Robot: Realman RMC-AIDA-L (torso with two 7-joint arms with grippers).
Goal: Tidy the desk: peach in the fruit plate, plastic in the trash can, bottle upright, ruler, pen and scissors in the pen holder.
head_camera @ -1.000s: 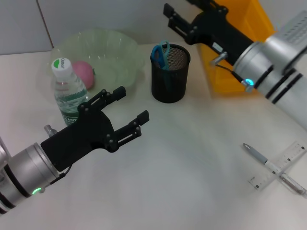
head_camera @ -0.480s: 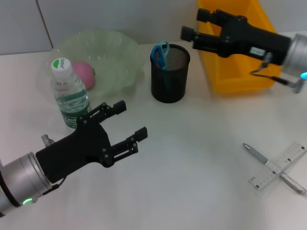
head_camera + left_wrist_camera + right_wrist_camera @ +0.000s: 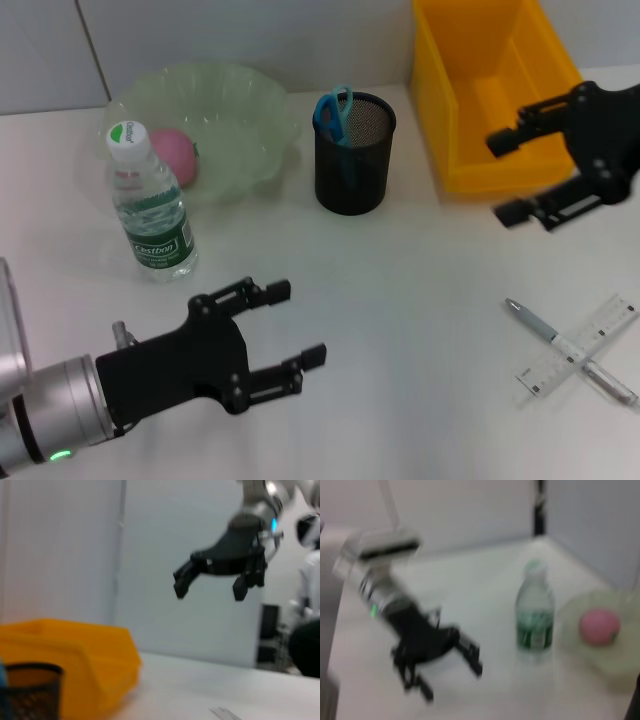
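The pink peach [image 3: 175, 155] lies in the pale green fruit plate [image 3: 235, 95], and the bottle [image 3: 147, 200] stands upright just in front of it. Blue-handled scissors [image 3: 333, 112] stick out of the black mesh pen holder [image 3: 353, 170]. A pen [image 3: 535, 322] and a clear ruler [image 3: 605, 325] lie crossed on the table at the front right. My left gripper [image 3: 298, 322] is open and empty, near the front of the table, below the bottle. My right gripper [image 3: 500, 178] hangs open and empty in front of the yellow trash can [image 3: 490, 90]. The bottle is plastic.
The left wrist view shows my right gripper [image 3: 210, 591] in the air, the yellow bin [image 3: 75, 655] and the pen holder [image 3: 30, 690]. The right wrist view shows my left gripper [image 3: 452, 682], the bottle [image 3: 534, 612] and the peach [image 3: 599, 626].
My right arm has swung from above the pen holder to the right and forward, past the bin's front. My left gripper has drawn back from the bottle toward the table's front.
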